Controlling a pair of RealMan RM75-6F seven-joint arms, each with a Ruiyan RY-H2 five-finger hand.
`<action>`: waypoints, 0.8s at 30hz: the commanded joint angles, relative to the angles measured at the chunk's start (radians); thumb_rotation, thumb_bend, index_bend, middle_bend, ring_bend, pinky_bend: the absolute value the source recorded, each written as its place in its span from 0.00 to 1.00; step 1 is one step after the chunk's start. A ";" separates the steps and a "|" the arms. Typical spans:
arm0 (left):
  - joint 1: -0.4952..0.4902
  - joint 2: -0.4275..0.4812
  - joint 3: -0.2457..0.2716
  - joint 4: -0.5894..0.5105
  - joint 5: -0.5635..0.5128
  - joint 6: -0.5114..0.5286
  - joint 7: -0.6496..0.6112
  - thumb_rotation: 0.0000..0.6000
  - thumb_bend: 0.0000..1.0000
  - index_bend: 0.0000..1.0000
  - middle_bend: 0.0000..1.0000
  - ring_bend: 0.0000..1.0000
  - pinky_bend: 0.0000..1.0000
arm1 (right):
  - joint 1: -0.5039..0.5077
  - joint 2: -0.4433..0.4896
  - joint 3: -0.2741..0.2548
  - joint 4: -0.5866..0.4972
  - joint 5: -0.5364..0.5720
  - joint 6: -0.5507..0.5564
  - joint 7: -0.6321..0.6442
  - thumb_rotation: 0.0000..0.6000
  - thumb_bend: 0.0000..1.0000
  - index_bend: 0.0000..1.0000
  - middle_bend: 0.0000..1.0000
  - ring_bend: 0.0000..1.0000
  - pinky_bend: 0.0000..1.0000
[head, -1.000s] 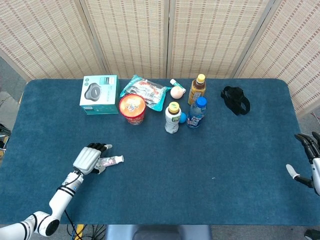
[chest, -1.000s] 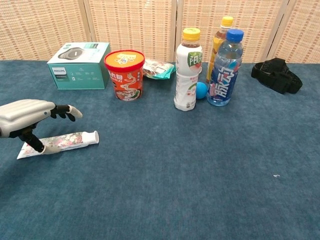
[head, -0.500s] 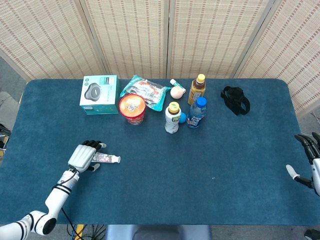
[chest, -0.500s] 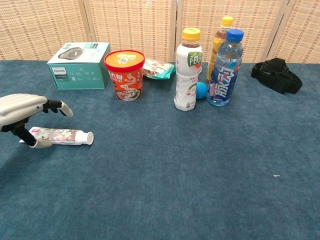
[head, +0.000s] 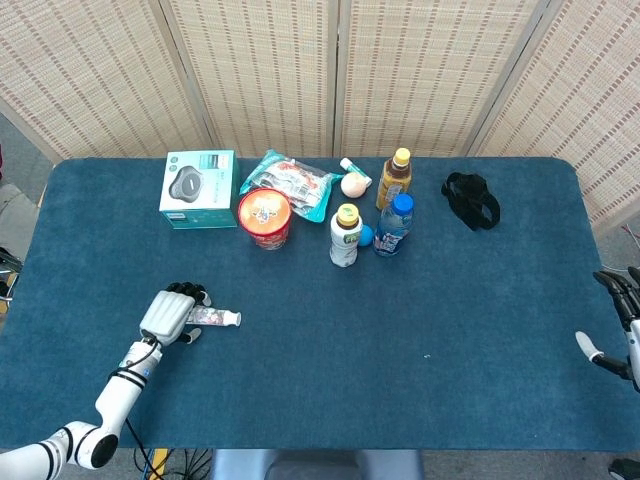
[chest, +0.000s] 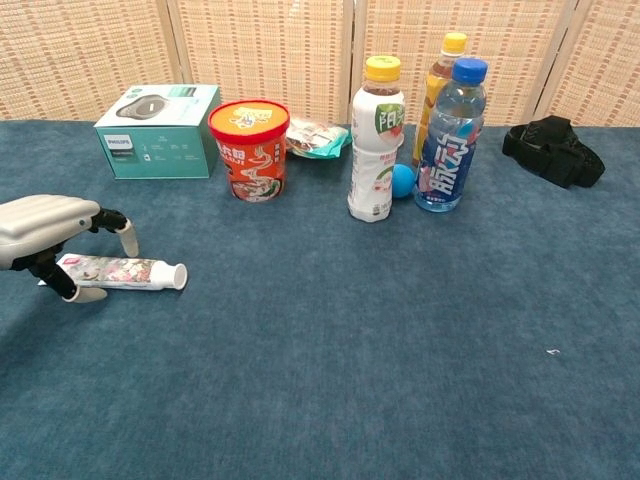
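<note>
Your left hand (head: 166, 316) sits at about eight o'clock on the dark blue felt-covered table (head: 450, 330), arched over the flat end of the small floral-printed toothpaste tube with a white cap (chest: 122, 271); in the chest view the thumb is under the tube's near edge and the fingers (chest: 122, 232) curl down over its far side, but they hang just above the tube, so you have not clamped it and it lies flat on the felt, cap pointing toward three o'clock. Compared with half a second ago, the fingertips have dropped from pointing outward to pointing down at the tube, while the tube has stayed where it was; a full second ago it lay angled and slightly nearer the centre. Your right hand (head: 618, 320) shows only at the table's four o'clock edge in the head view, fingers spread and holding nothing, a touch further out of view than before. Toward twelve o'clock the standing things have not moved: a teal cardboard box with a grey device pictured on it (chest: 160, 130), a red paper noodle cup (chest: 250, 149), a white bottle with a yellow cap (chest: 376, 138), a clear bottle with a blue cap (chest: 449, 135), and at one o'clock a black strap bundle (chest: 554, 149).
</note>
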 joint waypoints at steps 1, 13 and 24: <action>-0.003 -0.002 -0.002 0.001 -0.004 -0.003 0.001 1.00 0.20 0.37 0.26 0.19 0.19 | 0.000 0.000 0.000 0.000 -0.001 -0.001 0.001 1.00 0.18 0.17 0.20 0.04 0.00; -0.014 -0.013 -0.008 0.027 -0.013 -0.014 -0.026 1.00 0.32 0.45 0.32 0.21 0.19 | -0.002 0.001 0.000 0.001 -0.003 0.000 0.005 1.00 0.18 0.17 0.20 0.04 0.00; -0.017 -0.012 -0.007 0.027 -0.023 -0.025 -0.039 1.00 0.32 0.46 0.35 0.23 0.19 | -0.004 0.003 0.000 -0.001 -0.004 0.001 0.006 1.00 0.18 0.17 0.20 0.04 0.00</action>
